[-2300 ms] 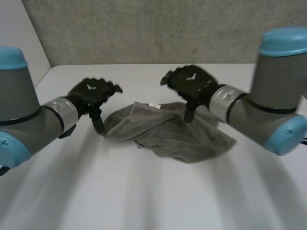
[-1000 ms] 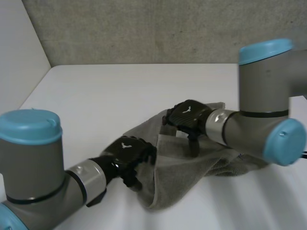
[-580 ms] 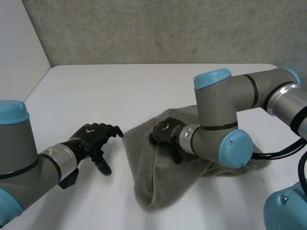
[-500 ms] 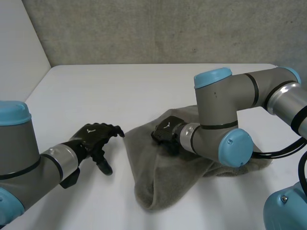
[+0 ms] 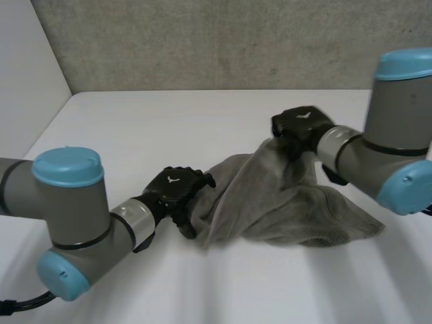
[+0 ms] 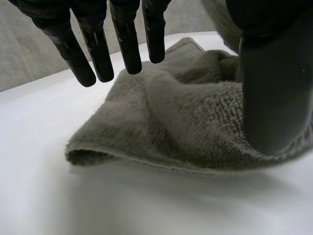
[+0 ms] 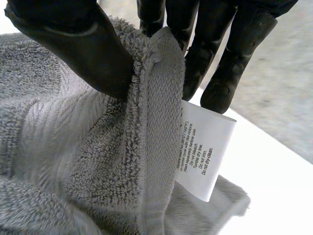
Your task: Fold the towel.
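The grey towel [image 5: 270,202] lay bunched on the white tabletop [image 5: 169,128]. Its long axis ran across the head view from the left robot hand [image 5: 177,191] to a loose, flattened end near the right arm [image 5: 398,162]. One part rose from that line to a peak at the right robot hand [image 5: 300,128], so the cloth hung down from there in a slanting sheet.

The right wrist view gave the grasp up close. The thumb [image 7: 73,44] and fingers [image 7: 195,29] pinched the towel's woven hem [image 7: 156,122] between them, and a white care label [image 7: 200,156] with printed lines hung just below the fingertips.

The left wrist view showed the towel's near end as a rounded fold [image 6: 161,147] lying on the tabletop. The left thumb [image 6: 274,88] rested its tip on the pile, while the fingers [image 6: 100,54] were straight and apart from the cloth above it, so that robot hand was released.

The left forearm lay low, reaching in from the near left. The right robot hand was held clear above the tabletop, palm down.
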`<action>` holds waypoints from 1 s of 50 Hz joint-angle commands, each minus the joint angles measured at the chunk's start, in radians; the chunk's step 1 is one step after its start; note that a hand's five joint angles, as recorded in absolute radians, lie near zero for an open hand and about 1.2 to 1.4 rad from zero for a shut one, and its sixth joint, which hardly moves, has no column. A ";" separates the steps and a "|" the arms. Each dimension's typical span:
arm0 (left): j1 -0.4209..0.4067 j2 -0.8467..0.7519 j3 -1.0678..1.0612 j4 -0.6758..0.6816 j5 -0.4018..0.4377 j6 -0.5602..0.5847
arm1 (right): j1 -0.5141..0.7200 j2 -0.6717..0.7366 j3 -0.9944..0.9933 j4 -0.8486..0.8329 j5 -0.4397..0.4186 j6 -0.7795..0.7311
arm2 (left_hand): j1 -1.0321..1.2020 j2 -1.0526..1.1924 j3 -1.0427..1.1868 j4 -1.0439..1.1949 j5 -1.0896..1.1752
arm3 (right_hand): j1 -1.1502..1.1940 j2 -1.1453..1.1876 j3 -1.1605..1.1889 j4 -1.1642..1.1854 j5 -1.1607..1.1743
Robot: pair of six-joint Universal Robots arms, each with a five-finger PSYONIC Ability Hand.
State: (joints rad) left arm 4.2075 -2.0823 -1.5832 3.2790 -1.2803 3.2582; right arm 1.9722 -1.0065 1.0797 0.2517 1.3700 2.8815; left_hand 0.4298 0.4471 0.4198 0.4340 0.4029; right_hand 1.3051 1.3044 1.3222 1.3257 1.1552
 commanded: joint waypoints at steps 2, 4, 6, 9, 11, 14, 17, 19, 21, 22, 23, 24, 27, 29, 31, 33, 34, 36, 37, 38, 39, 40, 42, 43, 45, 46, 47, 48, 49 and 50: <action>-0.020 -0.079 0.086 -0.010 -0.004 0.000 | -0.120 -0.092 0.089 -0.071 -0.005 0.044 | -0.078 -0.096 -0.068 -0.083 -0.226 | 0.091 0.092 0.074 0.071 0.066; -0.020 -0.085 0.097 -0.009 -0.004 0.000 | -0.136 -0.098 0.095 -0.069 -0.011 0.044 | -0.075 -0.093 -0.065 -0.080 -0.223 | 0.091 0.092 0.074 0.071 0.066; -0.021 -0.094 0.109 -0.007 -0.005 0.000 | -0.145 -0.104 0.106 -0.068 -0.014 0.042 | -0.075 -0.093 -0.065 -0.080 -0.223 | 0.091 0.092 0.074 0.071 0.066; -0.021 -0.116 0.133 -0.010 -0.005 -0.002 | -0.162 -0.116 0.132 -0.069 -0.025 0.039 | -0.072 -0.090 -0.062 -0.077 -0.220 | 0.091 0.092 0.074 0.071 0.066; -0.021 -0.124 0.146 -0.012 -0.007 -0.002 | -0.173 -0.129 0.143 -0.072 -0.026 0.039 | -0.072 -0.090 -0.062 -0.077 -0.220 | 0.091 0.092 0.074 0.071 0.066; -0.021 -0.136 0.158 -0.012 -0.007 -0.002 | -0.202 -0.144 0.163 -0.080 -0.029 0.039 | -0.072 -0.090 -0.062 -0.077 -0.220 | 0.091 0.092 0.074 0.071 0.066; -0.021 -0.140 0.160 -0.007 -0.007 0.000 | -0.232 -0.155 0.172 -0.095 -0.037 0.041 | -0.058 -0.075 -0.048 -0.062 -0.206 | 0.091 0.092 0.074 0.071 0.066; -0.021 -0.143 0.163 -0.006 -0.008 -0.002 | -0.239 -0.158 0.175 -0.095 -0.046 0.041 | -0.011 -0.028 -0.001 -0.015 -0.158 | 0.091 0.092 0.074 0.071 0.066; -0.021 -0.145 0.169 -0.006 -0.011 -0.003 | -0.240 -0.158 0.178 -0.089 -0.060 0.038 | 0.092 0.075 0.102 0.088 -0.056 | 0.091 0.092 0.074 0.071 0.066; -0.021 -0.154 0.175 -0.004 -0.013 -0.003 | -0.240 -0.158 0.178 -0.089 -0.060 0.038 | 0.220 0.203 0.230 0.216 0.072 | 0.091 0.092 0.074 0.071 0.066; -0.021 -0.162 0.184 -0.004 -0.014 -0.003 | -0.240 -0.158 0.180 -0.089 -0.068 0.038 | 0.471 0.454 0.481 0.467 0.323 | 0.091 0.092 0.074 0.071 0.066; -0.021 -0.162 0.184 -0.004 -0.014 -0.003 | -0.240 -0.158 0.180 -0.089 -0.068 0.038 | 0.474 0.456 0.484 0.469 0.326 | 0.091 0.092 0.074 0.071 0.066; -0.020 -0.170 0.224 -0.004 -0.031 0.001 | -0.242 -0.159 0.174 -0.089 -0.088 0.038 | 0.966 0.949 0.976 0.962 0.819 | 0.091 0.092 0.074 0.071 0.066; -0.020 -0.173 0.250 -0.004 -0.059 0.015 | -0.237 -0.164 0.151 -0.101 -0.101 0.035 | 0.966 0.949 0.976 0.962 0.819 | 0.091 0.092 0.074 0.071 0.066; -0.012 -0.171 0.328 -0.002 -0.132 0.085 | -0.233 -0.172 0.122 -0.118 -0.108 0.033 | 0.966 0.949 0.976 0.962 0.819 | 0.091 0.092 0.074 0.071 0.066; -0.004 -0.167 0.379 -0.001 -0.166 0.133 | -0.233 -0.175 0.070 -0.150 -0.109 0.035 | 0.966 0.949 0.976 0.962 0.819 | 0.091 0.092 0.074 0.071 0.066; 0.000 -0.160 0.440 0.004 -0.198 0.182 | -0.230 -0.179 0.025 -0.199 -0.108 0.035 | 0.966 0.949 0.976 0.962 0.819 | 0.091 0.092 0.074 0.071 0.066; 0.009 -0.148 0.510 0.016 -0.223 0.223 | -0.223 -0.188 -0.012 -0.271 -0.106 0.044 | 0.966 0.949 0.976 0.962 0.819 | 0.091 0.092 0.074 0.071 0.066; 0.016 -0.130 0.584 0.036 -0.238 0.253 | -0.216 -0.213 -0.033 -0.370 -0.103 0.053 | 0.966 0.949 0.976 0.962 0.819 | 0.091 0.092 0.074 0.071 0.066; 0.016 -0.130 0.585 0.036 -0.238 0.253 | -0.216 -0.213 -0.034 -0.371 -0.103 0.053 | 0.966 0.949 0.976 0.962 0.819 | 0.091 0.092 0.074 0.071 0.066; 0.017 -0.108 0.653 0.069 -0.243 0.271 | -0.198 -0.250 -0.031 -0.503 -0.103 0.070 | 0.966 0.949 0.976 0.962 0.819 | 0.091 0.092 0.074 0.071 0.066; 0.017 -0.108 0.654 0.070 -0.243 0.271 | -0.197 -0.250 -0.030 -0.505 -0.103 0.070 | 0.966 0.949 0.976 0.962 0.819 | 0.091 0.092 0.074 0.071 0.066; 0.019 -0.062 0.757 0.183 -0.244 0.276 | -0.165 -0.325 0.024 -0.821 -0.097 0.122 | 0.966 0.949 0.976 0.962 0.819 | 0.091 0.092 0.074 0.071 0.066; 0.019 -0.062 0.758 0.183 -0.244 0.276 | -0.165 -0.325 0.025 -0.822 -0.097 0.122 | 0.966 0.949 0.976 0.962 0.819 | 0.091 0.092 0.074 0.071 0.066; 0.017 -0.009 0.789 0.330 -0.244 0.288 | -0.159 -0.377 0.081 -1.061 -0.097 0.177 | 0.966 0.949 0.976 0.962 0.819 | 0.091 0.092 0.074 0.071 0.066; 0.017 -0.009 0.789 0.330 -0.244 0.288 | -0.159 -0.377 0.081 -1.062 -0.097 0.177 | 0.966 0.949 0.976 0.962 0.819 | 0.091 0.092 0.074 0.071 0.066; 0.013 0.014 0.783 0.402 -0.249 0.287 | -0.154 -0.383 0.094 -1.098 -0.104 0.192 | 0.966 0.949 0.976 0.962 0.819 | 0.091 0.092 0.074 0.071 0.066; 0.013 0.015 0.782 0.403 -0.249 0.287 | -0.154 -0.383 0.094 -1.098 -0.105 0.193 | 0.966 0.949 0.976 0.962 0.819 | 0.091 0.092 0.074 0.071 0.066; 0.014 0.036 0.767 0.451 -0.251 0.285 | -0.157 -0.388 0.092 -1.073 -0.112 0.200 | 0.966 0.949 0.976 0.962 0.819 | 0.091 0.092 0.074 0.071 0.066; 0.017 0.054 0.734 0.476 -0.252 0.285 | -0.162 -0.386 0.091 -1.004 -0.129 0.208 | 0.966 0.949 0.976 0.962 0.819 | 0.091 0.092 0.074 0.071 0.066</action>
State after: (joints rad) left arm 4.2247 -2.1049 -0.8085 3.5710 -1.5321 3.5490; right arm 1.8102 -1.3610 1.1314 -0.7079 1.2695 3.0394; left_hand 1.3909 1.4569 1.5289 1.5097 1.4487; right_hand 1.3091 1.3240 1.3265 1.3257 1.1561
